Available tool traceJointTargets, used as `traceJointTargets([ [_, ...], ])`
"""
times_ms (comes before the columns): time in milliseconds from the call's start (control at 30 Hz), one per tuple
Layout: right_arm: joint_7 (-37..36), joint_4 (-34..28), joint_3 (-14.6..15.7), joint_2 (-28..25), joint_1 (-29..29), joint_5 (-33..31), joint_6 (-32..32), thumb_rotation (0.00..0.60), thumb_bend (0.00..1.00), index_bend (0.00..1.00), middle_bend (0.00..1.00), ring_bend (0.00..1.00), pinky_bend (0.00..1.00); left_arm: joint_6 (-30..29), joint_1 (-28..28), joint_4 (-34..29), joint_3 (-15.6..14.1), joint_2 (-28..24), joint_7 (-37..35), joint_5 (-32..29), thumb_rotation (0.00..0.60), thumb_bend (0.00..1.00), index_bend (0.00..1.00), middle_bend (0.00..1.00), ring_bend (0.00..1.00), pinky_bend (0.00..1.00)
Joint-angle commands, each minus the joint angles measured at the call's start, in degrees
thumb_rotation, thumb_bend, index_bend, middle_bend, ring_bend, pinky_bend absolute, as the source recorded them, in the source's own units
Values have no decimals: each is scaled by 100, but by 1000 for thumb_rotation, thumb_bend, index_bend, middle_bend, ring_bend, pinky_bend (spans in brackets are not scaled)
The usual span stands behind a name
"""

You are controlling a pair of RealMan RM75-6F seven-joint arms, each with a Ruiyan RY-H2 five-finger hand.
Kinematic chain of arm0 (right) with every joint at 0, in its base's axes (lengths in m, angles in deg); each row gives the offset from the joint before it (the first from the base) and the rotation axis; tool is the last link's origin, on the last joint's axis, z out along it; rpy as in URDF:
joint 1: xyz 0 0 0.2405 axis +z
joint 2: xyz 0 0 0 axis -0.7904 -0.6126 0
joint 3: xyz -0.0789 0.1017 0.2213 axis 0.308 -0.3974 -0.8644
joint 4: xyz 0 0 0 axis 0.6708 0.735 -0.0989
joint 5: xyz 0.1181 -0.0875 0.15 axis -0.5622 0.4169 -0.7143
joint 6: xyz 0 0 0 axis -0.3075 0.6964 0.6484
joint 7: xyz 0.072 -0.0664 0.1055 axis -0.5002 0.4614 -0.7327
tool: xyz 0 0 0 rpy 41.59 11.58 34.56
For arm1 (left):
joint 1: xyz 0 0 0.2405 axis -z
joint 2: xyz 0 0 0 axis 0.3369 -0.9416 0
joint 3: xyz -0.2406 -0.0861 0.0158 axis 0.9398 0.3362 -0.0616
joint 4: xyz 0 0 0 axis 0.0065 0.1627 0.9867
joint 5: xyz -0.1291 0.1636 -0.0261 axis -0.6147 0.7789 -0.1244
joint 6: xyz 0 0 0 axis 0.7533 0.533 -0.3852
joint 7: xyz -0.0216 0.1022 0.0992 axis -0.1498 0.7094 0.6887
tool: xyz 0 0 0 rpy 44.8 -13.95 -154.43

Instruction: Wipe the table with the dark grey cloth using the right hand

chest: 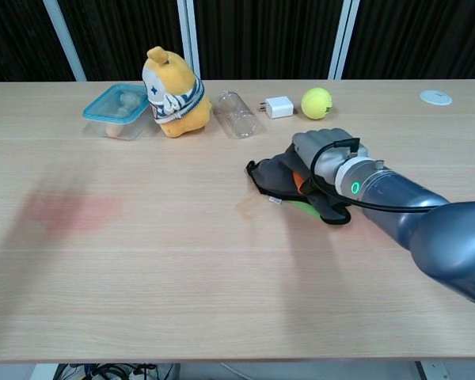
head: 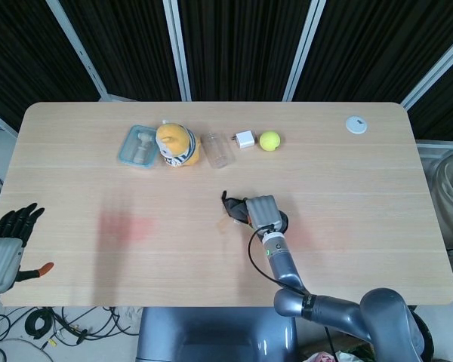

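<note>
Lab: black curtains (head: 234,45), loose floor cables (head: 38,324)

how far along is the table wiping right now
Under way. The right hand presses the dark grey cloth flat on the table, just in front of the clear bottle and tennis ball. A reddish smudge toward the left side is not yet wiped, so that area likely remains. The left hand hangs off the table edge, holding nothing.
</note>
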Motion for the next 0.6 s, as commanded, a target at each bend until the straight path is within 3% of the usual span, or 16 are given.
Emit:
traceJointTargets([
  [33, -94, 290, -124, 23, -44, 120, 139, 600, 711, 784, 662, 737, 830, 1, 1, -4, 2, 1, 3, -4, 600, 0, 0, 0, 0, 0],
  [200, -52, 618, -216, 62, -8, 178, 25, 600, 711, 784, 662, 737, 827, 2, 2, -11, 9, 4, 12, -25, 600, 0, 0, 0, 0, 0],
  [600, -194, 544, -229, 437, 56, 411, -298, 600, 710, 784, 659, 732, 827, 43, 12, -54, -4, -13, 18, -41, 600, 0, 0, 0, 0, 0],
])
